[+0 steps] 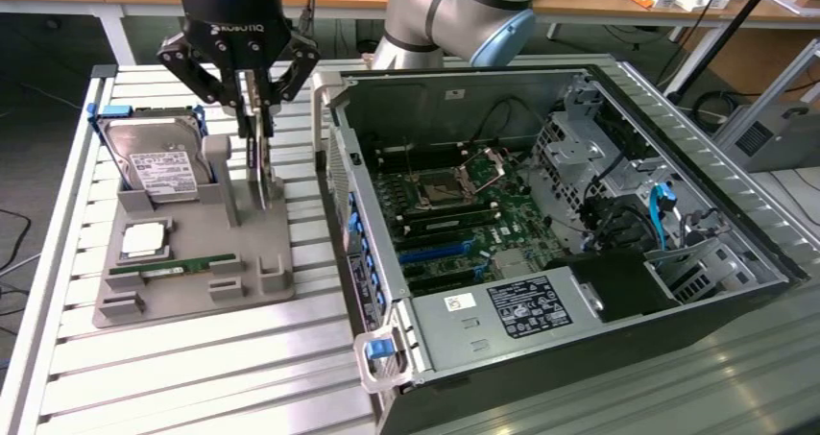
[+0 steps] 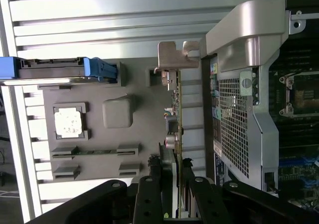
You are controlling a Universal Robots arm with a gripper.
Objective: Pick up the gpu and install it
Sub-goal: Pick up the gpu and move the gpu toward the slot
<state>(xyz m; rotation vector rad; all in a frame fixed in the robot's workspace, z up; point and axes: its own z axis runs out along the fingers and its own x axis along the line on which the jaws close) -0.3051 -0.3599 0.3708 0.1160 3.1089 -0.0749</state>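
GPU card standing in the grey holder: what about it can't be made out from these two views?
Top edge of the thin dark circuit card: exterior view, behind the black gripper.
Its flat faces: wrist view, seen edge-on.
Its near end: wrist view, behind the gripper.
Its seating in the grey plastic holder: exterior view, too small.

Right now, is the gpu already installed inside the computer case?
No, the gpu stands on edge at the gray holder, outside the open case.
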